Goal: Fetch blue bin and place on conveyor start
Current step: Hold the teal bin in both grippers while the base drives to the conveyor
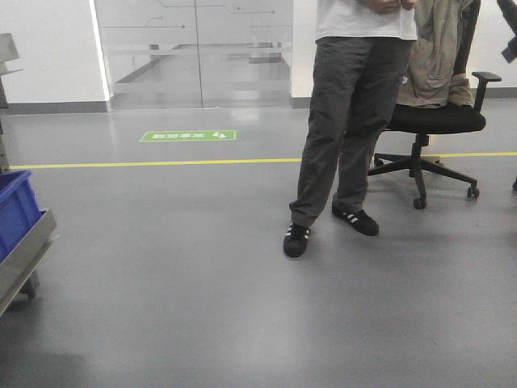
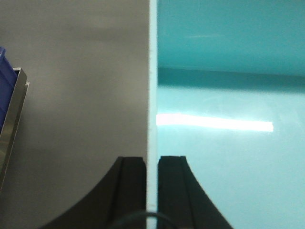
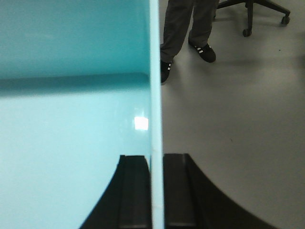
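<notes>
The blue bin (image 2: 228, 143) is an aqua tub held up off the grey floor between my two arms. My left gripper (image 2: 151, 160) is shut on its left wall, one black finger outside and one inside. My right gripper (image 3: 156, 157) is shut on the opposite wall of the blue bin (image 3: 71, 143) the same way. The tub's smooth inside holds nothing that I can see. Neither the bin nor either gripper appears in the front view. The conveyor start is out of view.
A person (image 1: 347, 121) in grey trousers and black shoes stands ahead to the right, beside a black office chair (image 1: 432, 129). At the left edge a dark blue crate (image 1: 14, 212) sits on a steel shelf rail (image 1: 28, 250). A yellow floor line (image 1: 161, 163) crosses ahead.
</notes>
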Motion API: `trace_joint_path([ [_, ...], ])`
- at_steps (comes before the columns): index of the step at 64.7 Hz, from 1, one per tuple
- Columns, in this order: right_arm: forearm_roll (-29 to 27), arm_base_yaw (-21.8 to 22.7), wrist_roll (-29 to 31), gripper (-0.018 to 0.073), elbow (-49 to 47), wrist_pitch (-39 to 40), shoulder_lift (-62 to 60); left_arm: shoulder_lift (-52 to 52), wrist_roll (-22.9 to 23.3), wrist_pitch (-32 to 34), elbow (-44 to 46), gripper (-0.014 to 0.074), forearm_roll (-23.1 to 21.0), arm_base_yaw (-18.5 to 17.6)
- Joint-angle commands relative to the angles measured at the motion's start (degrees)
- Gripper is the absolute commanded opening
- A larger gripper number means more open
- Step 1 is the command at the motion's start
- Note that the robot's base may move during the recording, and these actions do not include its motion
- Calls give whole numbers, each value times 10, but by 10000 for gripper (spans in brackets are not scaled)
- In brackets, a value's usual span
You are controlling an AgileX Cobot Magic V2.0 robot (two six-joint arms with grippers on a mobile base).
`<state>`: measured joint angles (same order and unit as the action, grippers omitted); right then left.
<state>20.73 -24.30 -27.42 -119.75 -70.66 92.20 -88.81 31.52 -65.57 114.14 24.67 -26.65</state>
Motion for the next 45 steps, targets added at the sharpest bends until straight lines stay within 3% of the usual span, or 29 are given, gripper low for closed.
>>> trace_joint_path([
  [1,26,3,6,-165,-8,7,-8,9,1,10,8,-111,23,1],
  [45,26,3,6,-165,-8,7,-8,9,1,10,8,-111,27,1],
])
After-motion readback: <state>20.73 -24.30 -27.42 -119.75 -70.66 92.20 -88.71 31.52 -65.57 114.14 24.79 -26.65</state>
